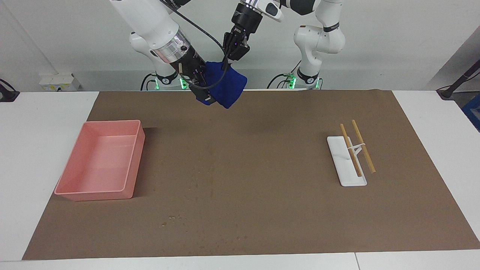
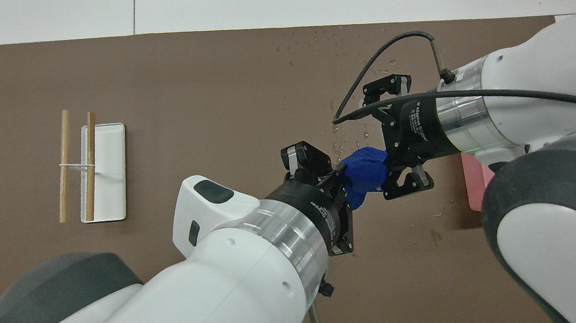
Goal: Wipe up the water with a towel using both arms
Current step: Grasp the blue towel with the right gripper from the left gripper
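We hold towel [image 1: 227, 87] aloft in left gripper [image 1: 227, 63] | right gripper [image 1: 202, 91] wide at it | water [image 2: 340, 142] unwiped

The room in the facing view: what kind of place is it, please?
Probably a robotics lab: two white Franka arms are fixed at a table with a brown mat, and the left gripper holds a blue towel in the air.
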Tool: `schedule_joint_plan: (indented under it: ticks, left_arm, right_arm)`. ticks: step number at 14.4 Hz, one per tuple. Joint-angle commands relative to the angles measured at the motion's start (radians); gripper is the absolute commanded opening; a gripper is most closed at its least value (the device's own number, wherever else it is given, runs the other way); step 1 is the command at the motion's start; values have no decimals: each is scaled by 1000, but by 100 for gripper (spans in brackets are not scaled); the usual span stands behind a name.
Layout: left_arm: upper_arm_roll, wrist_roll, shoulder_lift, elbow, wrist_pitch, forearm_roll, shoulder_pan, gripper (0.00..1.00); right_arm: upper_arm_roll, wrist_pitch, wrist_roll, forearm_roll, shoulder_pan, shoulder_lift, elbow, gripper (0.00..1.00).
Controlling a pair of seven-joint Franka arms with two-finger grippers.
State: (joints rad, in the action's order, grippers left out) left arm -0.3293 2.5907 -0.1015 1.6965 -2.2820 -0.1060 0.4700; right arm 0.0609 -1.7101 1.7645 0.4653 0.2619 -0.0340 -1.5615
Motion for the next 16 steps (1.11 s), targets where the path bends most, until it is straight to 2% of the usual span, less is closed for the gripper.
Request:
schedule_joint_plan:
  ticks: [1,3,4,5,6,8,13,14,15,16]
  left_arm:
    - [13,37,-6,11,-45,20,19,0]
    - [15,55,-6,11,-59,20,19,0]
    - [15,57,-6,11,-68,20,19,0]
    - [15,58,-6,11,-70,20,19,0]
    - [13,58,-1,11,-70,20,19,0]
    - [15,58,-1,11,-70,20,19,0]
    - [15,57,-1,11,-67,20,19,0]
    - [15,55,-1,11,-60,20,18,10]
    - [15,43,-1,11,-57,22,18,75]
    - [15,36,0,12,-54,22,13,100]
  right_arm:
    - [5,35,1,30,-4,6,-3,100]
    - [13,35,1,44,2,9,-6,100]
    - [17,30,1,44,5,9,-6,97]
    - [17,24,1,47,5,9,-6,75]
    - [19,14,1,62,8,9,-6,62]
    - [19,-11,1,82,20,9,-9,0]
    - [17,-3,7,70,17,2,8,0]
    - [17,-9,1,66,17,0,9,0]
    - [17,-19,-5,58,19,0,9,0]
    - [17,-31,-17,47,19,0,9,0]
